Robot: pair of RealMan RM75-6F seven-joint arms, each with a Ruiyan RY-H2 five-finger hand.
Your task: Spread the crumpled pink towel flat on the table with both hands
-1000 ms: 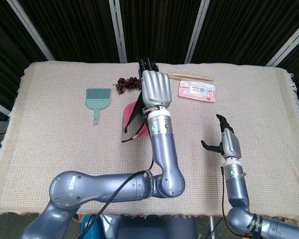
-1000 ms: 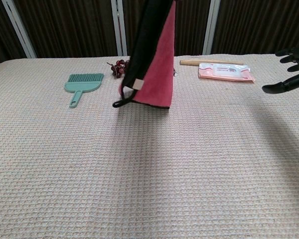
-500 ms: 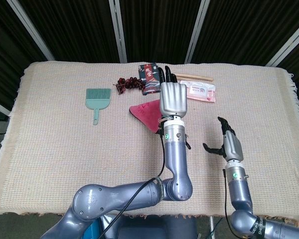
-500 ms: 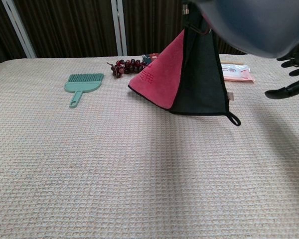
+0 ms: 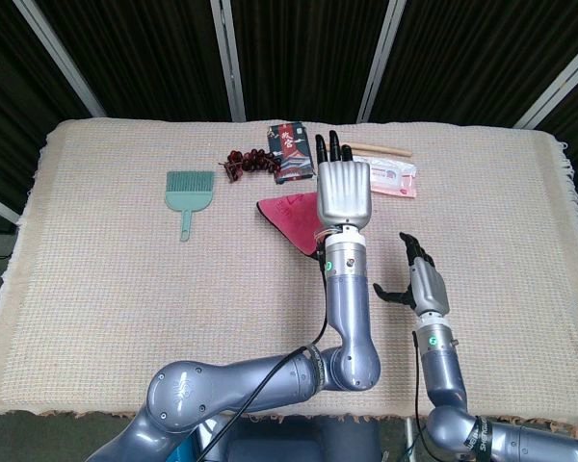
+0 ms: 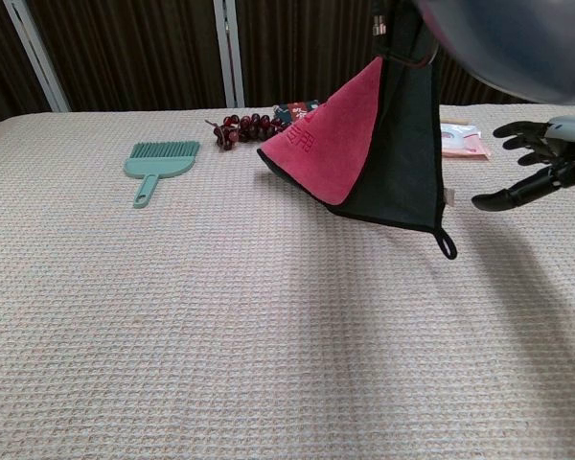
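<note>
Head view: left robot hand [image 5: 342, 192] raised, gripping towel [image 6: 350, 153].

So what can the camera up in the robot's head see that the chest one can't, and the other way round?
Only the head view shows the back of the left hand and both arms.

Only the chest view shows the pink towel hanging above the table, its dark side and the loop at its lowest corner.

Both show the right hand open beside the towel, the green brush, the grapes and the wipes packet.
</note>
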